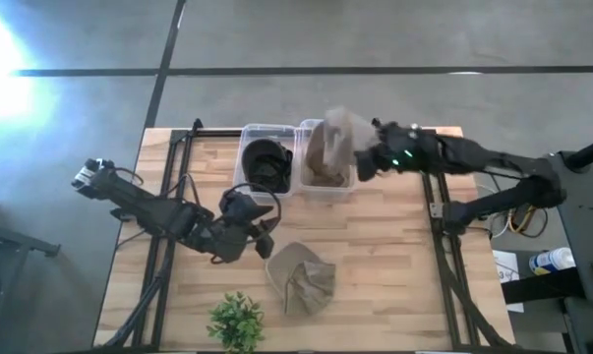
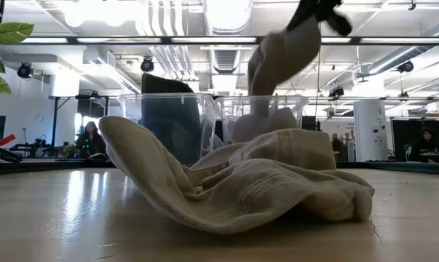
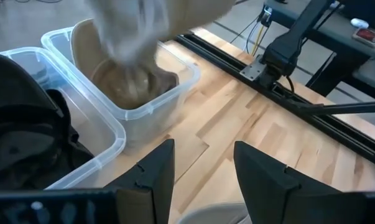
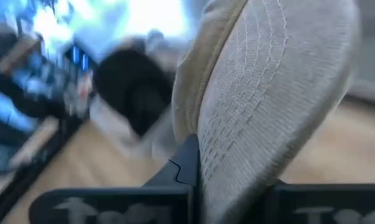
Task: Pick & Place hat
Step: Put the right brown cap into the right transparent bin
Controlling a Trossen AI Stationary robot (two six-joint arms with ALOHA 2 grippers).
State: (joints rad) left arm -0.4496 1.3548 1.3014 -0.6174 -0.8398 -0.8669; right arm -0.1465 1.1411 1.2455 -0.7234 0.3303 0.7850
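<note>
Right tool (image 1: 363, 157): clamped on a beige hat (image 1: 347, 130), holding it in the air above the right bin (image 1: 325, 187).
Held hat: hangs down toward that bin, which already has beige hats inside.
Left tool (image 1: 265, 239): fingers (image 3: 151, 177) apart, gripping nothing, high over the bench (image 1: 385, 285) near the middle.
Left bin (image 1: 247, 138): touches the right bin, holds dark hats (image 1: 266, 162).
Loose hat (image 1: 301, 278): beige, crumpled on the bench, just beside the left tool.
Plant (image 1: 235, 322): at the bench's front edge, near the loose hat.
</note>
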